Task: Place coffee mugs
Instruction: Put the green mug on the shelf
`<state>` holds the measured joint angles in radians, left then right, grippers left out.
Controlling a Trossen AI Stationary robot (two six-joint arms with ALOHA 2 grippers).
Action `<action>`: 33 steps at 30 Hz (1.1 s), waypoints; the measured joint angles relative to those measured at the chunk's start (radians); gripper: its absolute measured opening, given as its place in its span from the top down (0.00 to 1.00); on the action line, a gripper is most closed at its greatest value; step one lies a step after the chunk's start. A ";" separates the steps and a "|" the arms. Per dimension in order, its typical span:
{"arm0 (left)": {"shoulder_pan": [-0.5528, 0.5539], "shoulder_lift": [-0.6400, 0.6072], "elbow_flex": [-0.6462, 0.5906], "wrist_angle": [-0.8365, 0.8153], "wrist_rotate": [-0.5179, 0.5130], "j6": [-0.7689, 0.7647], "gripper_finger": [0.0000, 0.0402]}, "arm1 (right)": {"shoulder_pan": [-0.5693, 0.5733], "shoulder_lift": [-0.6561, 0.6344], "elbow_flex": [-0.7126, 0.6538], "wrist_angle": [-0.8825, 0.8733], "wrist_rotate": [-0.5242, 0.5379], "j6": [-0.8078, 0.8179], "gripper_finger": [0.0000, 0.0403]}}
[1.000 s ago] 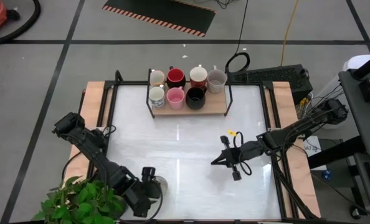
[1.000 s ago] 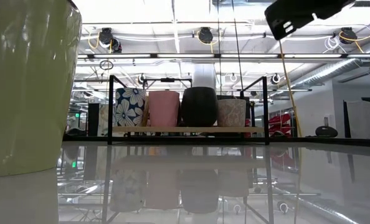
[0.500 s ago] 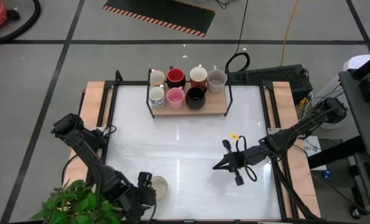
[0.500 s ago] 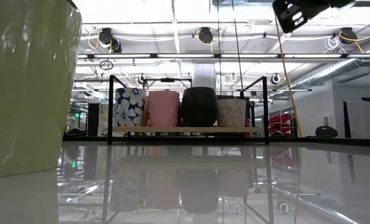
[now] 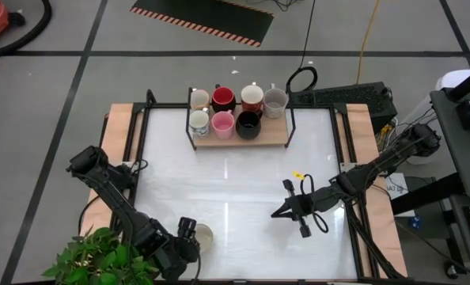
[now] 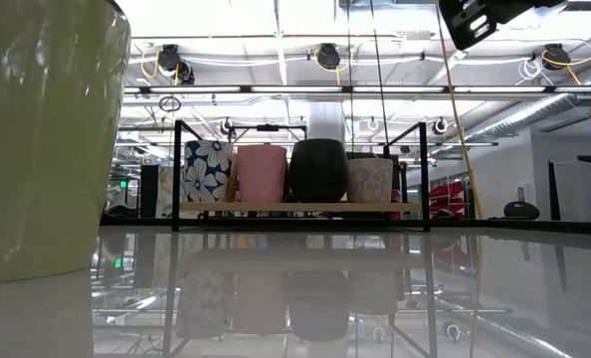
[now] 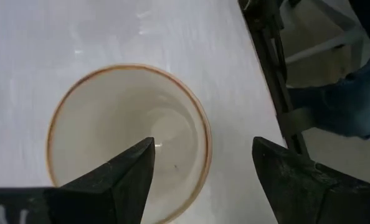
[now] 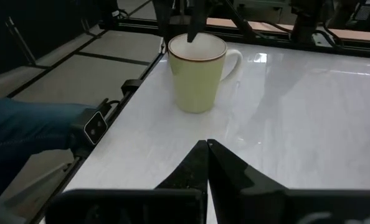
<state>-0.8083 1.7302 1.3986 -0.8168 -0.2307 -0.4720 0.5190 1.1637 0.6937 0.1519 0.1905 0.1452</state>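
A cream mug (image 5: 202, 237) with a brown rim stands upright on its base near the table's near edge, big in the low view (image 6: 47, 139). My left gripper (image 5: 189, 236) hangs over it, open. In the left wrist view, one finger (image 7: 132, 171) is over the mug's opening (image 7: 123, 130) and the other (image 7: 284, 171) is outside its wall. My right gripper (image 5: 273, 214) is shut, raised over the table's right middle, pointing at the mug (image 8: 197, 71). Several more mugs, among them pink (image 5: 223, 123) and black (image 5: 248, 123), stand on a rack. My left gripper comes from above, pointing down, and straddles the mug's rim (image 7: 203, 140), one finger over the hollow and one outside. Whether either finger touches the rim I cannot tell.
The wooden rack (image 5: 274, 136) with its dark frame stands at the table's far edge. A green potted plant (image 5: 100, 261) sits at the near left corner beside my left arm. Someone in blue clothing (image 8: 29, 130) is beside the table. White tabletop (image 5: 235, 190) lies between rack and grippers.
My left gripper has drawn back a little toward the near left corner, and the cream mug's opening now shows beside it. The mug has stayed in place. My right gripper has shifted slightly toward the near edge and risen, still shut.
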 joint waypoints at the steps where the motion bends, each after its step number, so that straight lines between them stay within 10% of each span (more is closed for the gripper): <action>1: 0.002 0.000 0.000 0.000 -0.002 0.011 0.32 | 0.000 0.000 0.000 -0.001 0.000 -0.001 1.00; 14: 0.025 0.072 0.000 -0.024 -0.002 0.124 0.34 | 0.000 0.000 0.000 -0.006 0.000 -0.011 1.00; 25: 0.040 0.077 -0.001 -0.017 0.031 0.214 0.91 | 0.000 0.000 0.000 -0.006 0.048 -0.035 1.00; 33: 0.101 0.075 -0.001 0.003 0.006 0.338 0.93 | -0.008 -0.001 -0.030 0.021 0.049 -0.052 1.00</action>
<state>-0.7070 1.8051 1.3975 -0.8138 -0.2249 -0.1343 0.5109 1.1629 0.6637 0.1728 0.2398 0.0929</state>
